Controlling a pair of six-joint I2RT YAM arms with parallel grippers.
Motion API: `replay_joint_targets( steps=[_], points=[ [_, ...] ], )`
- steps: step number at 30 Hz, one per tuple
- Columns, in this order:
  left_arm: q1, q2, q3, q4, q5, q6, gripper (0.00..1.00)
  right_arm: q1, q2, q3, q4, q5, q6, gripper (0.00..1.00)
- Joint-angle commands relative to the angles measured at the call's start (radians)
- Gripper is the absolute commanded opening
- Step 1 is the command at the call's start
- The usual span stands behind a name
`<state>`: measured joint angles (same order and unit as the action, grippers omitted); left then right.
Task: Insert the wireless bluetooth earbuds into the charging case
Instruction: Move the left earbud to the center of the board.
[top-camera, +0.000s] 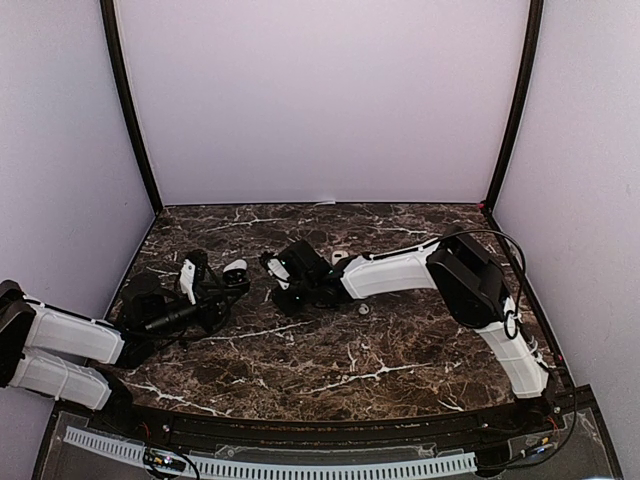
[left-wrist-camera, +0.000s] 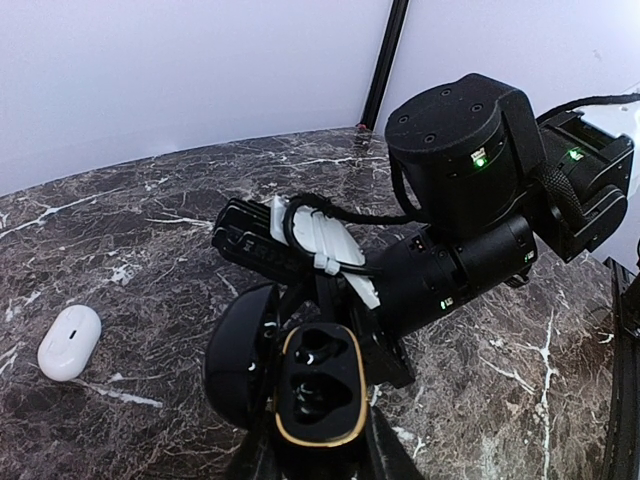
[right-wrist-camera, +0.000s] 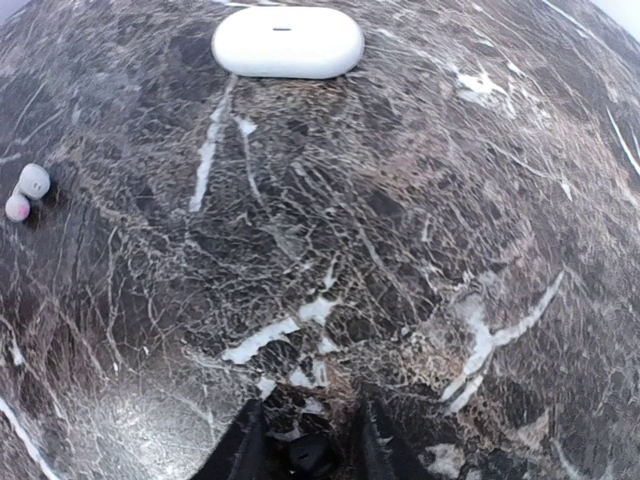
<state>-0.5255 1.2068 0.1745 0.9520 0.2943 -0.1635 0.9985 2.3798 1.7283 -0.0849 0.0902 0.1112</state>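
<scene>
Earbud (right-wrist-camera: 28, 188), glossy white and bean-shaped with a pinkish tip, is seen lying on the dark, white-veined marble tabletop (right-wrist-camera: 450, 200), well apart from the closed white case (right-wrist-camera: 288, 42). A black, gold-rimmed charging case (left-wrist-camera: 318, 385), lid open, is clamped in the left gripper (left-wrist-camera: 318, 450). A small dark object is framed between the right gripper (right-wrist-camera: 305, 440) fingers; a grip cannot be confirmed. Pale lilac walls (top-camera: 320, 100) enclose the table.

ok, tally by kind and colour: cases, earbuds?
Black charging case, open, in left gripper: 1
White case, closed: 1
White earbud: 1
Total: 3
Dark bit between right gripper fingers: cannot tell what it is, not counted.
</scene>
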Motion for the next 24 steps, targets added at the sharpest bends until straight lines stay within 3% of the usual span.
replay_joint_targets(
  steps=[1, 6, 12, 24],
  points=[
    [0.004, -0.016, -0.006, 0.021, 0.001, 0.010, 0.14, -0.008, 0.032, -0.031, -0.063, -0.016, -0.002, 0.24],
    [0.005, -0.016, -0.006, 0.021, 0.002, 0.008, 0.14, -0.008, -0.017, -0.100, -0.035, -0.013, -0.003, 0.13],
    [0.004, -0.015, -0.004, 0.018, 0.004, 0.009, 0.14, -0.007, -0.083, -0.178, -0.031, -0.027, 0.004, 0.11],
    [0.004, 0.005, 0.012, 0.002, 0.029, 0.011, 0.14, 0.028, -0.339, -0.596, 0.068, -0.115, 0.103, 0.08]
  ],
)
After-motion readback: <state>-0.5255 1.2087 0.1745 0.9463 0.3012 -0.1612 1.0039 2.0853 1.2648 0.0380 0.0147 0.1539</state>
